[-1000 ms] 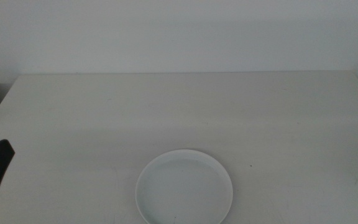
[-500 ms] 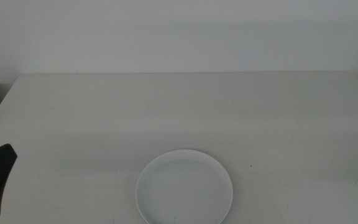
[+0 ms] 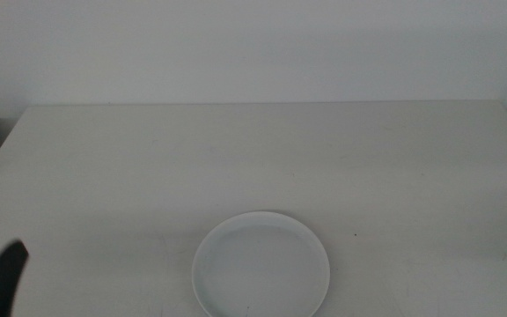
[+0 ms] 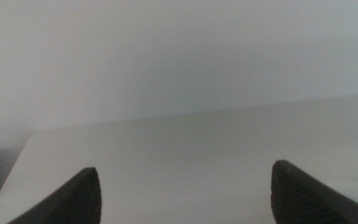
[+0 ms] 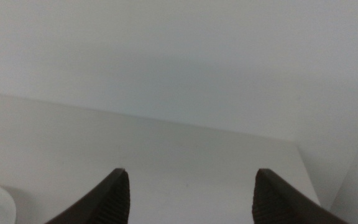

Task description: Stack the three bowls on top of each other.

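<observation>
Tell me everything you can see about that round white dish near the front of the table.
The dish is a shallow, round, white piece with a low upright rim and a flat floor, smooth and matte-looking, possibly plastic or ceramic. It sits level and right way up on the pale table, near the front edge at about the middle; its nearest rim is cut off by the picture. It looks empty. Whether it is a single dish or several stacked cannot be told. Nothing touches it but the table.

Pale table (image 3: 253, 158), bare matte top, small dark speck near right front. Plain white wall (image 3: 253, 44) behind.
</observation>
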Tool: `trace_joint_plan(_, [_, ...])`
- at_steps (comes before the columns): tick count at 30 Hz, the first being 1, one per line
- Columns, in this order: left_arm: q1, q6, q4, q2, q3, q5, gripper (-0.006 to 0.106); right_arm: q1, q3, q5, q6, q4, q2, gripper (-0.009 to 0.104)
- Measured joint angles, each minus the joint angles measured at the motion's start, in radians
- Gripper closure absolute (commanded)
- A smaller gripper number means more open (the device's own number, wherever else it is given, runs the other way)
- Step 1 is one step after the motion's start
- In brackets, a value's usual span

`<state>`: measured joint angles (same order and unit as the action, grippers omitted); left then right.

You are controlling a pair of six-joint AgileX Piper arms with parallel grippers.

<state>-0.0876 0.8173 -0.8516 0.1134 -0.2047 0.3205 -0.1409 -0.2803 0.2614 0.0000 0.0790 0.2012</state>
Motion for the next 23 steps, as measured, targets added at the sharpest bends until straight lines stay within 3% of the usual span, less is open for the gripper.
trace_joint_plan(11, [0.000, 0.000, 0.045, -0.125, 0.220, 0.002, -0.005, 0.000, 0.217, -0.001, 0.000, -0.001, -0.152, 0.045])
trace_joint_plan(23, [0.000, 0.000, 0.053, -0.127, 0.235, 0.003, -0.005, 0.000, 0.308, 0.024, 0.000, -0.001, -0.210, 0.045])
